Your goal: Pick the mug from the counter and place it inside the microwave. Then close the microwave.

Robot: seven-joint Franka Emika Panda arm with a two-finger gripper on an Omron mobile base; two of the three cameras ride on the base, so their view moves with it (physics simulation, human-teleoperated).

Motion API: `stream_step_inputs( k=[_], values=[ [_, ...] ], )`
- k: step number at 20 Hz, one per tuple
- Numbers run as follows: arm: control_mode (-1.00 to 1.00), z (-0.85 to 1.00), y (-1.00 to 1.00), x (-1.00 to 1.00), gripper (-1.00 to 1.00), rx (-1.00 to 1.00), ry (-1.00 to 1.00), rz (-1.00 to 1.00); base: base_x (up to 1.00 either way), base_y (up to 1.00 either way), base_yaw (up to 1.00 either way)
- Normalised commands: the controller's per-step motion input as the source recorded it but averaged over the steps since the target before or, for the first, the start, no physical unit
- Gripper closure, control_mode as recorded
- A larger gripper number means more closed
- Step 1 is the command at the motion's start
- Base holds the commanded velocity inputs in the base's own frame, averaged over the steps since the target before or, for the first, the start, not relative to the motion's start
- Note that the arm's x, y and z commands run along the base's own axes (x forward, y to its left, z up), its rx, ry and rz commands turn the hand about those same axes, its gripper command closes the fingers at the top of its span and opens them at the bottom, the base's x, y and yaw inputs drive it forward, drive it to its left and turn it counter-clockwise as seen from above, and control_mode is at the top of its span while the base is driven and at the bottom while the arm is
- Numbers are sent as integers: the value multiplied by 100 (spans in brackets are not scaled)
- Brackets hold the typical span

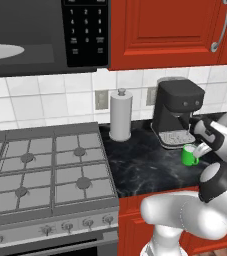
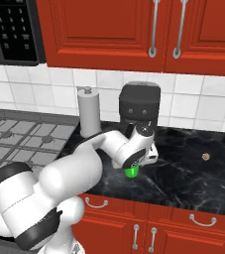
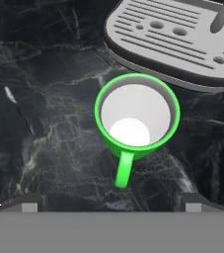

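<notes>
The green mug (image 3: pixel 135 118) stands upright on the black veined counter (image 3: pixel 44 123), just in front of the coffee machine's drip tray. Its handle points toward the bottom of the hand view. My gripper (image 3: pixel 111 203) hovers off to the handle side of it, open, with the two fingertips spread wide on either side of the handle and nothing between them. From the base, the mug (image 1: pixel 189 155) (image 2: pixel 132 172) peeks out beside and below my hand (image 1: pixel 205 145). The microwave (image 1: pixel 45 35) hangs at the upper left, its cavity showing the pale turntable (image 1: pixel 0 51) beside the keypad (image 2: pixel 15 30).
A black coffee machine (image 1: pixel 177 112) stands right behind the mug. A paper towel roll (image 1: pixel 120 115) is to its left. The grey gas stovetop (image 1: pixel 40 170) lies under the microwave. A small brown object (image 2: pixel 206 157) sits on the counter to the right. Red cabinets (image 2: pixel 134 30) hang overhead.
</notes>
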Motion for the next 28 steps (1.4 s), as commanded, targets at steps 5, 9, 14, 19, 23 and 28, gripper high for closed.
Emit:
stream_step_inputs(
  k=[5, 9, 14, 19, 23, 28],
  values=[
    [-100, -7, 0, 0, -100, 0, 0, 0, 0, 0, 0],
    [-100, -21, 0, 14, -100, 0, 0, 0, 0, 0, 0],
    [-100, -6, 0, 15, -100, 0, 0, 0, 0, 0, 0],
    [-100, 0, 0, 19, -100, 0, 0, 1, 0, 0, 0],
    [-100, 0, 0, 24, -100, 0, 0, 0, 0, 0, 0],
    [-100, 0, -7, 12, -100, 0, 0, 0, 0, 0, 0]
  ],
)
